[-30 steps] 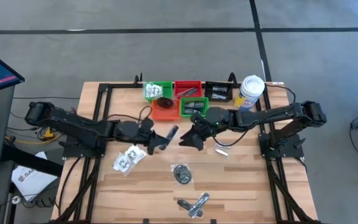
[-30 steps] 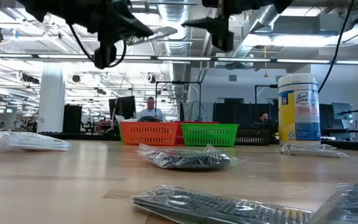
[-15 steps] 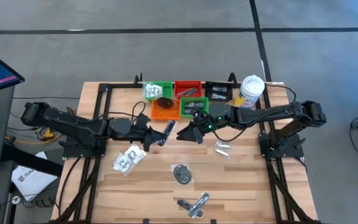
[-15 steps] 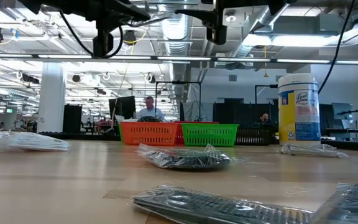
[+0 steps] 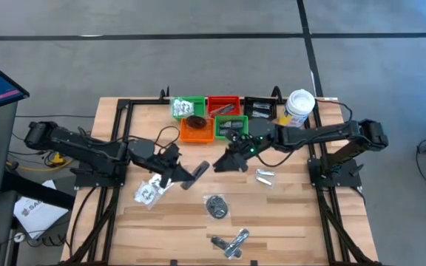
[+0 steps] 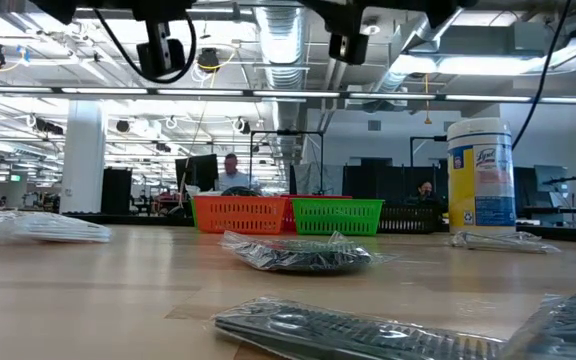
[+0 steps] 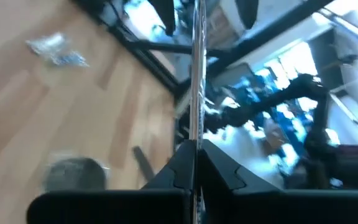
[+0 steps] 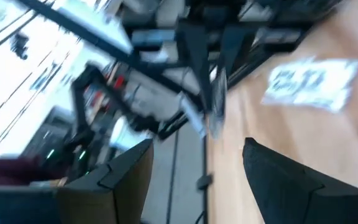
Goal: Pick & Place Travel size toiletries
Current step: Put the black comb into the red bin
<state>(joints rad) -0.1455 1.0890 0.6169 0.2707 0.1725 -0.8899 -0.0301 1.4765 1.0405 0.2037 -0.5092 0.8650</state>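
From the high view, the left gripper hangs over the pale wooden counter, a little in front of the orange plastic tray, its jaws clenched on a slim dark grey sachet that juts out toward the right arm. The right gripper hovers just beside that sachet, in front of the orange tray and to its right, with its jaws released and nothing between them. Other toiletries lie loose: a clear packet with white contents well in front of the orange tray on the left arm's side, a dark round piece in plastic farther forward, silvery tubes at the front edge, and a small silvery sachet to the right.

In the low view both grippers sit high above the counter, clear of the crinkled packet lying in front of the orange tray.

The left wrist view shows the sachet edge-on, pinched between the fingers.

The right wrist view shows spread fingers facing the other arm and the sachet.

The risk appears to be the thin grip: if the two arms meet off-line or the left lets go early, the sachet could twist out and drop short of the trays.
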